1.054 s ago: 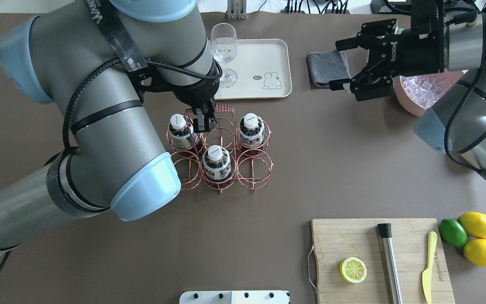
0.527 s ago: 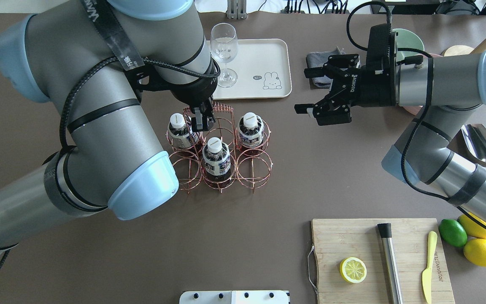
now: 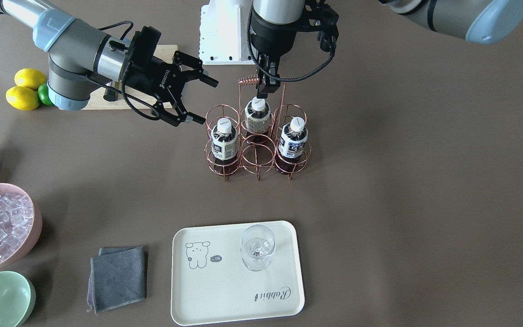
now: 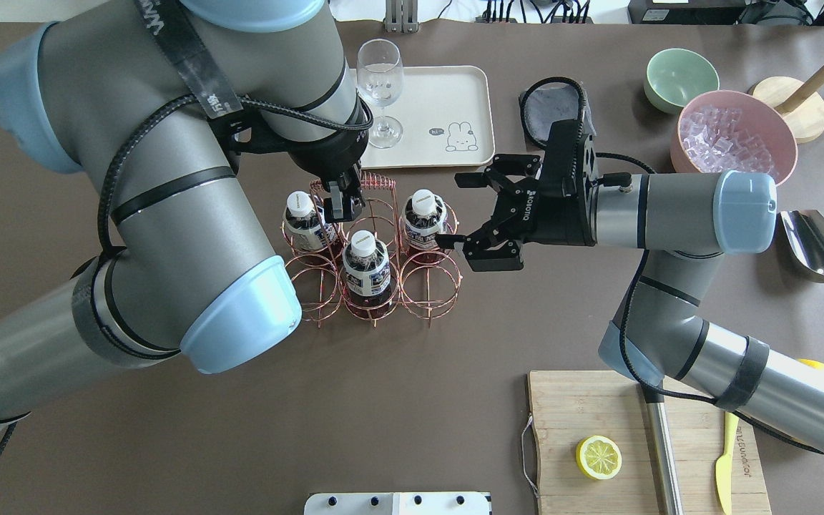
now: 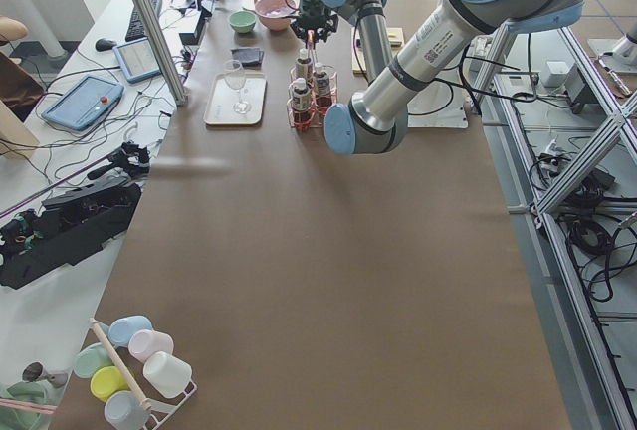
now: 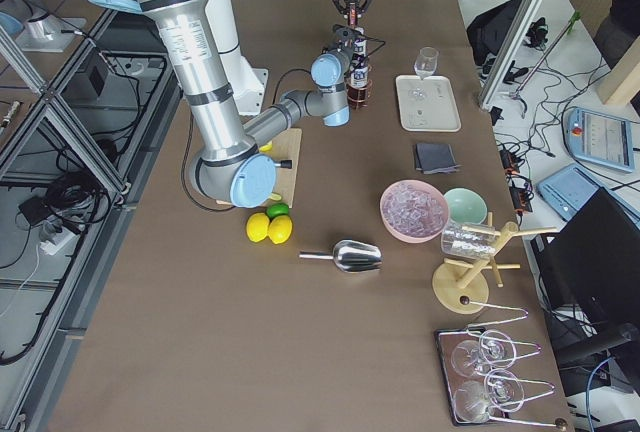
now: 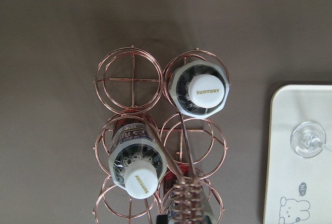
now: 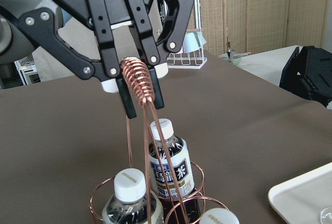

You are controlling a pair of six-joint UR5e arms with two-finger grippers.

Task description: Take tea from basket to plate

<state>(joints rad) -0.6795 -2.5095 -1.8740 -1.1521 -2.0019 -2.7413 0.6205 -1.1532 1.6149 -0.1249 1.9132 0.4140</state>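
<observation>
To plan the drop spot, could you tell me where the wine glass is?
In the overhead view, the wine glass stands upright on the cream tray's left end, just beyond the wire basket.

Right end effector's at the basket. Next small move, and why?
Probably ease the right end effector around the nearest tea: it is open and just short of that bottle, while the left end effector clamps the basket handle.

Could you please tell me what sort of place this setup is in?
Most likely a robotics lab staged as a drinks station: aluminium framing and a teach pendant stand beside the long table, which carries a pink bowl of ice and lemons.
</observation>
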